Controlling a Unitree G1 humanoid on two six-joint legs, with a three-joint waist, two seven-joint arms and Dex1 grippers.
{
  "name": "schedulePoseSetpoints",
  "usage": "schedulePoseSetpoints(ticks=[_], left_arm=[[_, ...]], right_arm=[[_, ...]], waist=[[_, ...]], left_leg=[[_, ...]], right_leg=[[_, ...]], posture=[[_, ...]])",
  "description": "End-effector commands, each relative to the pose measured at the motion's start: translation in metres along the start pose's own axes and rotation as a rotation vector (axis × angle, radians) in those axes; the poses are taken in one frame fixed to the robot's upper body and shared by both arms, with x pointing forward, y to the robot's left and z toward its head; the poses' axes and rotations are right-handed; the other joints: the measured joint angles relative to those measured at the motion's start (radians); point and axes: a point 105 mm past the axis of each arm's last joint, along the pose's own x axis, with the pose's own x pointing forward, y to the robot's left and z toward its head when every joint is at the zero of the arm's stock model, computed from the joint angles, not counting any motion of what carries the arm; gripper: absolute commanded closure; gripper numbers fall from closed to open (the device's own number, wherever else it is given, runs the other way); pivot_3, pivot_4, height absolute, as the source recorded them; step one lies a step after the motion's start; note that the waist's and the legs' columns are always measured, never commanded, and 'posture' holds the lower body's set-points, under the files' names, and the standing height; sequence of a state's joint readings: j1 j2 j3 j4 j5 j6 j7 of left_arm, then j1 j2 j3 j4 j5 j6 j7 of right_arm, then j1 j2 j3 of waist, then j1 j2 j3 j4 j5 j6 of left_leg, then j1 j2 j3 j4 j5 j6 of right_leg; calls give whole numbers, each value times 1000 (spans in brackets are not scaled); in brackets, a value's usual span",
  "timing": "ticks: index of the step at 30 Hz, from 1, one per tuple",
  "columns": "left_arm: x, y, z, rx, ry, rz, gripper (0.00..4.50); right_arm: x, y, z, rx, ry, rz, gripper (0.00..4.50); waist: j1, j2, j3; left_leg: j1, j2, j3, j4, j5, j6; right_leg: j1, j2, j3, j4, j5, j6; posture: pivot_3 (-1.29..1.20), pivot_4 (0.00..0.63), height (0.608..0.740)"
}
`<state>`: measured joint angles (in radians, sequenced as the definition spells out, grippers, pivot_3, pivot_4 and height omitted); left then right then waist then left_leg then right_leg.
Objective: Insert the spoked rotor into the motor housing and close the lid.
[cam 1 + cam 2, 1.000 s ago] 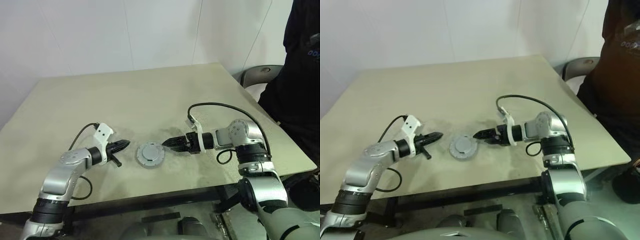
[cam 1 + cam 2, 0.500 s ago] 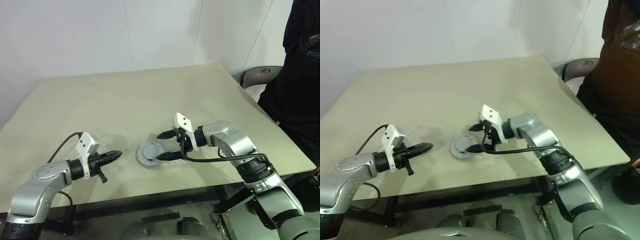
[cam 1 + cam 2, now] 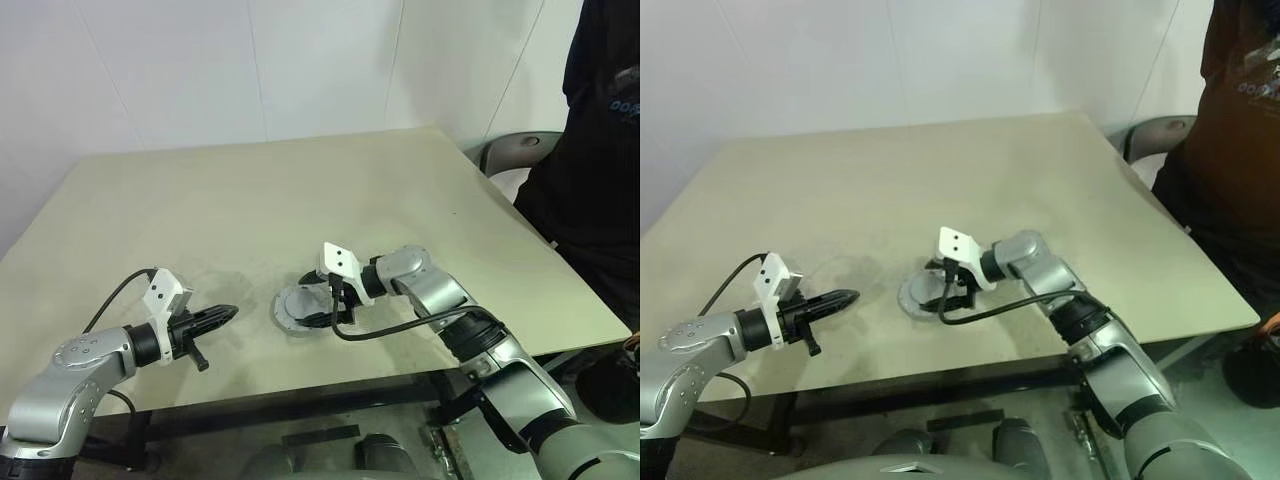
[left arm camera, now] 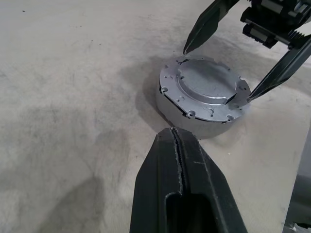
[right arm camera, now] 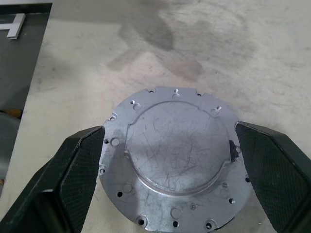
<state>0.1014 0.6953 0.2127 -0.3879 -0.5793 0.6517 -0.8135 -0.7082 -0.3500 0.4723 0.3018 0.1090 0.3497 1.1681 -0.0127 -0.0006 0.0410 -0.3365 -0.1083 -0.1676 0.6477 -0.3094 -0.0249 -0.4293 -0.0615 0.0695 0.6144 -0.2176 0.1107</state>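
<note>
Lid [image 4: 206, 89] sits flat on top of the housing [image 4: 194, 119], 1 grey stack near the front middle of the table [image 3: 250, 190]. No rotor visible, so my guess is it's already inside under the lid.

Right gripper [image 5: 167, 167] reaches in from the stack's right side, pointing left and slightly down. Its 2 fingers [image 5: 75, 170] are spread wide, 1 on each side of the lid, straddling it across its width. In the left wrist view the tips sit right at the rim on opposite edges; I can't tell if they touch the metal yet. Nothing pinched so far.

Left gripper [image 4: 179, 170] is to the stack's left, apart from it, fingers pressed together, empty, tip aimed at the housing's side wall.

Key relation: the lid lies dead between the right fingers, disc face up, round so no long axis to line up. Right arm is clearly nearer; left is just standing by.

Judgement: lid looks seated but maybe not pressed or turned home. Next move likely a squeeze on the rim. Risk: tips slip off the thin edge or shove the whole stack sideways.
</note>
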Motion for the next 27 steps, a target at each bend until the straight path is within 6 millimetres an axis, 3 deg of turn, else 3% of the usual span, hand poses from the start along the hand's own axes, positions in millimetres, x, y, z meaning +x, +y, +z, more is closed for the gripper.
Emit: schedulePoseSetpoints(ticks=[1,12,15,17,27], left_arm=[[-1,-1,10,32,-19,-2,4500],[2,-1,12,32,-17,2,4500],[2,-1,11,33,-15,4,4500],[3,-1,11,33,-16,4,4500],[4,-1,11,36,-15,2,4500]], right_arm=[[3,-3,9,-55,-9,-4,17],[9,-6,-1,-37,29,-15,17],[11,-8,1,-15,13,-25,636],[11,-8,1,-10,9,-26,1289],[8,-12,13,26,-69,-50,1323]], waist=[[0,0,0],[0,0,0],[-1,0,0],[-1,0,0],[-1,0,0]], left_leg=[[0,0,0,0,0,0],[1,0,0,0,0,0],[2,0,0,0,0,0],[2,0,0,0,0,-1],[3,0,0,0,1,-2]], right_leg=[[0,0,0,0,0,0],[0,0,0,1,0,0],[1,0,0,1,0,0],[1,1,0,1,0,-1],[1,1,0,2,1,-1]], posture=[[0,0,740],[0,0,740],[0,0,740],[0,0,740],[0,0,740]])
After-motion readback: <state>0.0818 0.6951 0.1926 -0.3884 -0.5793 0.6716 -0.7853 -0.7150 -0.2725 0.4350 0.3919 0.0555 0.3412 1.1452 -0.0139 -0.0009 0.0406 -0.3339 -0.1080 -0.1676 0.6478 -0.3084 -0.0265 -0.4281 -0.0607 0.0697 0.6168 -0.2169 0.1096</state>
